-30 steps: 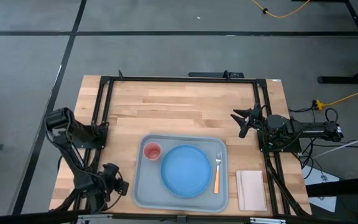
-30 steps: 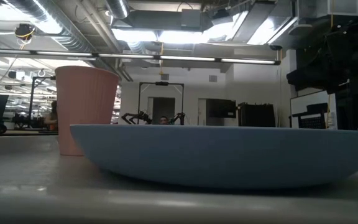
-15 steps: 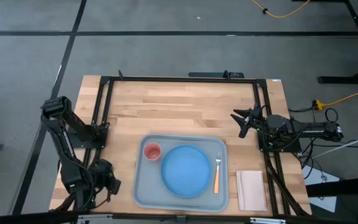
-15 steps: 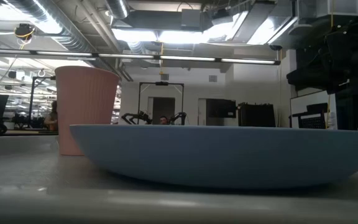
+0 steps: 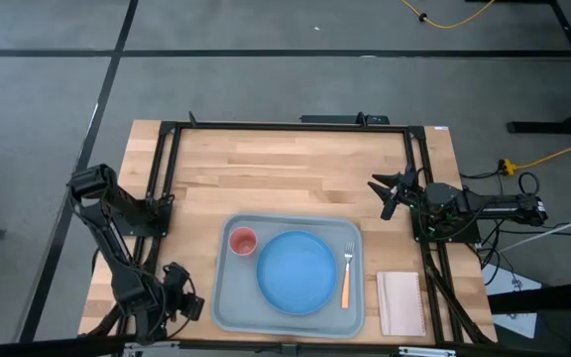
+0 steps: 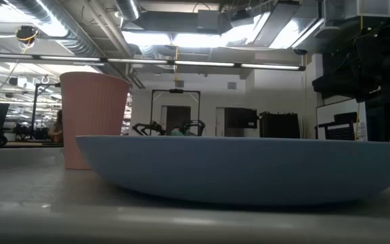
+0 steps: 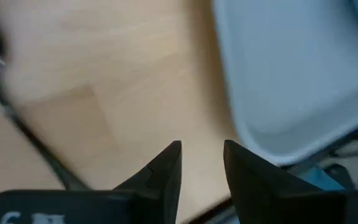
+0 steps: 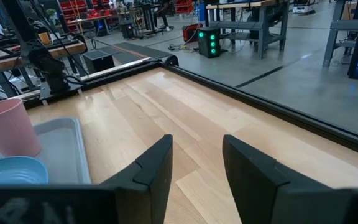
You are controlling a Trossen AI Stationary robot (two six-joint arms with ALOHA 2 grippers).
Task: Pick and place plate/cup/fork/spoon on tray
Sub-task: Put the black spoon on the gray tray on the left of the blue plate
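Note:
The pale blue-grey tray point(image 5: 228, 297) lies at the table's near middle. On it rest the blue plate point(image 5: 296, 272), flat in the middle, the pink cup point(image 5: 242, 241), upright at the far left corner, and the orange-handled fork point(image 5: 346, 278) along the right rim, tines toward the far edge. The low view shows the cup point(image 6: 92, 115) behind the plate point(image 6: 242, 166). The spoon lies on the wood left of the tray. My left gripper point(image 5: 191, 303) is open and empty just left of the tray's near left corner point(image 7: 272, 118). My right gripper point(image 5: 383, 194) is open and empty, beyond the tray's far right corner.
A small white rectangular pad point(image 5: 400, 302) lies right of the tray at the near right. A black frame point(image 5: 285, 126) runs along the table's far, left and right edges. Bare wood point(image 5: 285, 174) lies between the tray and the far edge.
My left gripper has drawn a little toward the table's left edge and then come back toward the tray's near left corner, staying open and empty. The things on the tray have kept still.

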